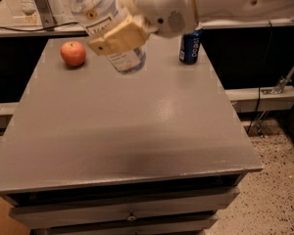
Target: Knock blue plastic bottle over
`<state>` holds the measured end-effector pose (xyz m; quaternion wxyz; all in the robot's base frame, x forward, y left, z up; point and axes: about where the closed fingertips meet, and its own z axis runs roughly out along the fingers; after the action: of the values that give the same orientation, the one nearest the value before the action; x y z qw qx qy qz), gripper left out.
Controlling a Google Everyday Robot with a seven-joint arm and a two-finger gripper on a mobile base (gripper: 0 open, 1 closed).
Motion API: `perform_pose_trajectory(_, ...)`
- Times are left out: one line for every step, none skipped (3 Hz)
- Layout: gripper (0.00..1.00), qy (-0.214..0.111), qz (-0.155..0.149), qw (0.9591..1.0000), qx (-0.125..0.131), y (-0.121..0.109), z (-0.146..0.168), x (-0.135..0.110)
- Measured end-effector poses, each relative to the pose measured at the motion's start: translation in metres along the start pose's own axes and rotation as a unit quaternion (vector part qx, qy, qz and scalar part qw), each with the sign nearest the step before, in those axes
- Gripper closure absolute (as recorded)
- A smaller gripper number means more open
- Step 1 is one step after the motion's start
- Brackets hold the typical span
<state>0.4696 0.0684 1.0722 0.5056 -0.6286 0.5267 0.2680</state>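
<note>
The blue plastic bottle (129, 60) is a clear bottle with a white-and-blue label. It is held tilted in the air above the back of the grey table (137, 126), and its cap is cut off by the top edge of the view. My gripper (112, 29) is shut on the bottle's middle. One tan finger (118, 37) lies across the front of the label. The white arm reaches in from the upper right.
A red apple (73, 53) lies at the table's back left. A dark blue soda can (190, 47) stands at the back right, just under my arm. A counter with cables runs behind the table. Speckled floor lies to the right.
</note>
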Motion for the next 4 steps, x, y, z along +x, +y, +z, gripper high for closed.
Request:
perform_pose_trajectory(1.00,0.077,0.002,0.9960,-0.046,-0.007,-0.003,0.003)
perform_pose_trajectory(1.00,0.182,0.022,0.9750,-0.126,0.005,0.025,0.043)
perform_pose_trajectory(1.00,0.279,0.019,0.9416,-0.187,0.017,0.059,0.094)
perform_pose_trajectory(1.00,0.383,0.016,0.9023,-0.197,0.013,0.059,0.153)
